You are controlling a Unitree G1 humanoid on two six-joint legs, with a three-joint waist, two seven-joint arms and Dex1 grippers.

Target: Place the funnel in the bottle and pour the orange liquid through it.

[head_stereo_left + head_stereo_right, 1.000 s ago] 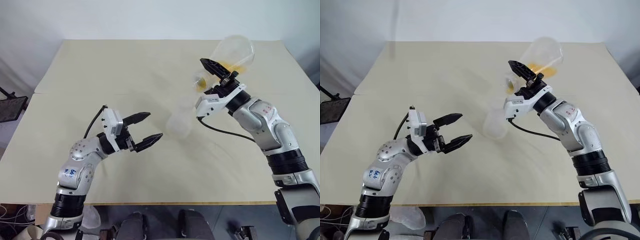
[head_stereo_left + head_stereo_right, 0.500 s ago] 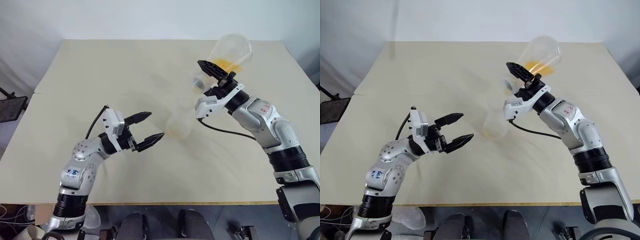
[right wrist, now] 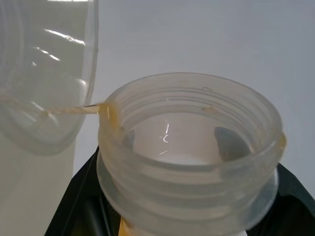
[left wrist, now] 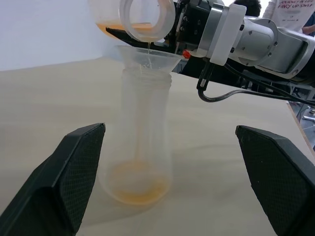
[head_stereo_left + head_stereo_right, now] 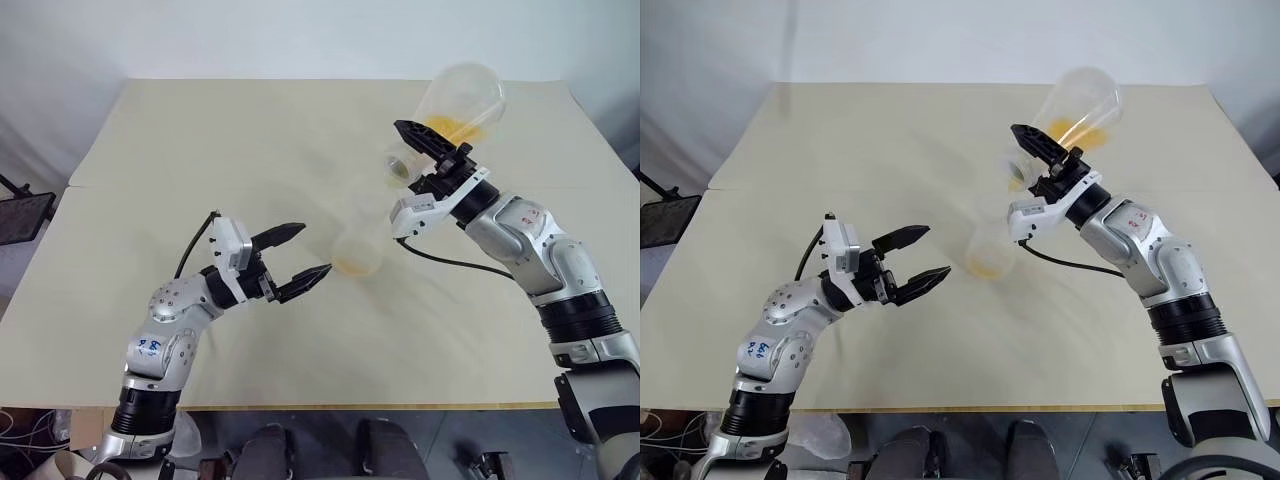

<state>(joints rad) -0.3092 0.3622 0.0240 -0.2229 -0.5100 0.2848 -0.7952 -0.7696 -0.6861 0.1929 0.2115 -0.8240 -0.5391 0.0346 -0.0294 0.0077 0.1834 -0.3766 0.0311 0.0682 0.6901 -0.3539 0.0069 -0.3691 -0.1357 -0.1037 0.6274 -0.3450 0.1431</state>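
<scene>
Now, at lower left of the head view, the left end effector (image 5: pixel 298 257) is hovering above the cream tabletop (image 5: pixel 200 140) with its two black fingers spread wide and nothing between them, pointing toward the middle of the frame. Just beyond its tips, at the centre, the bottle (image 5: pixel 358 245) is standing upright on the tabletop, apart from those fingers. The funnel (image 4: pixel 148 58) is sitting in the bottle's neck, its wide rim up. The orange liquid (image 4: pixel 134 184) is pooling in a shallow layer at the bottle's base, and a thin stream is falling into the funnel from above. At upper right, the right end effector (image 5: pixel 432 150) is clenched on the neck of a large clear conical flask (image 5: pixel 462 100), tipping it mouth-down over the funnel; a patch of orange liquid is lying inside the flask near the gripping fingers.
</scene>
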